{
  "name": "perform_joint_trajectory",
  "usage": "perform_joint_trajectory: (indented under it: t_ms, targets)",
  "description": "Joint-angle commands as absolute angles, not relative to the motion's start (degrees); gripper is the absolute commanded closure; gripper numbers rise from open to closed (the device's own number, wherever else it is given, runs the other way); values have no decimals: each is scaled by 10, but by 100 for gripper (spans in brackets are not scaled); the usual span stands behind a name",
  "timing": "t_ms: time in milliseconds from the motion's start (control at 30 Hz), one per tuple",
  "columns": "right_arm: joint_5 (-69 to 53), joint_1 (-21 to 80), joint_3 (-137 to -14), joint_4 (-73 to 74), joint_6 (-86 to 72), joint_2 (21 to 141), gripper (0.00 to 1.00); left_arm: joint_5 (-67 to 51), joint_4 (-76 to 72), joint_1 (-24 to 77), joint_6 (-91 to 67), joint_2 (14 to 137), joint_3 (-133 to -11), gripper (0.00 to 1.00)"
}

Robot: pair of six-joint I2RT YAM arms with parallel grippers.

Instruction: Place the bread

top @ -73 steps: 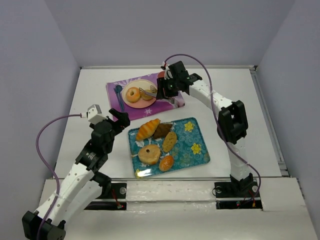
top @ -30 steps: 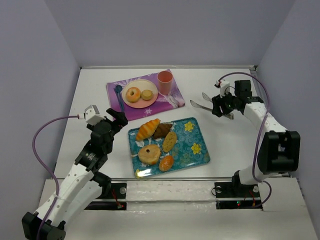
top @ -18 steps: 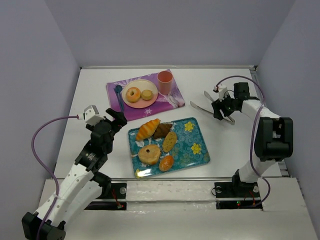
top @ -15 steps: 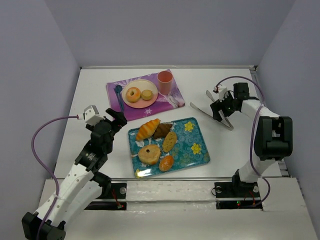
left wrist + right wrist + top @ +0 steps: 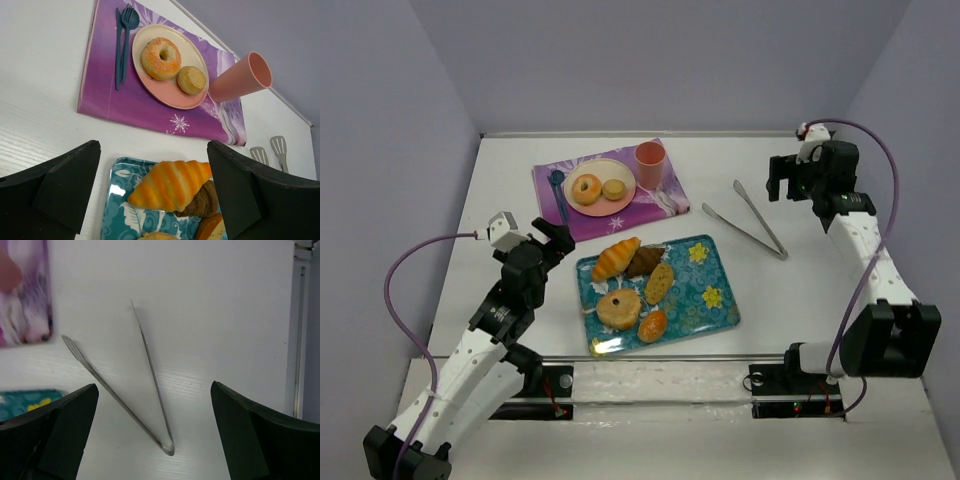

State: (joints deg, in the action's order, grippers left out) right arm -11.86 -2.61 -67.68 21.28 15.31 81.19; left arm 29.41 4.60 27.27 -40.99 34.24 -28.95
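While the croissant [image 5: 616, 259] lies on the tray [image 5: 720, 318] just right of the left claw [image 5: 558, 238] — spread wide, empty — its long axis runs near-left to far-right; the right claw [image 5: 154, 386], likewise spread and empty, hangs well apart, beyond the tongs [image 5: 752, 222] on the desk [image 5: 800, 290].

Left of the tray [image 5: 722, 320] you see the left arm [image 5: 470, 362], white shells broken by black joints, with a purple cable [image 5: 389, 290] looping to a small pale-grey box [image 5: 503, 226] at its wrist. Right of the tray, your right arm [image 5: 865, 235] wears the same white and black and trails its own purple cable [image 5: 895, 182]. Up close, the left fingers [image 5: 60, 190] and right fingers [image 5: 55, 435] are matte black wedges.
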Motion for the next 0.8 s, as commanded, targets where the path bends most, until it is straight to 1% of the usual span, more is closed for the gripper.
perform_joint_trajectory:
  t_ms: [0, 33, 67, 133, 167, 233, 367, 500, 767]
  targets:
    - [-25, -29, -643, 173, -113, 677, 0, 275, 40, 272, -429, 337, -314, 1]
    - [-22, -29, -622, 170, -132, 650, 0, 271, 41, 272, -431, 336, -316, 1]
    - [-5, -29, -576, 164, -155, 595, 0, 265, 48, 272, -432, 336, -318, 1]
    - [16, -29, -530, 163, -233, 543, 0, 258, 55, 272, -440, 336, -320, 1]
    - [19, -29, -486, 163, -253, 497, 0, 256, 56, 272, -441, 336, -320, 1]
    - [22, -29, -446, 163, -268, 455, 0, 253, 61, 272, -446, 333, -319, 1]
    - [66, -29, -372, 170, -304, 368, 0, 247, 85, 272, -453, 318, -316, 1]
    - [75, -29, -345, 179, -307, 336, 0, 256, 111, 272, -465, 301, -318, 1]
    - [76, -29, -335, 186, -305, 351, 0, 268, 137, 272, -467, 314, -341, 1]
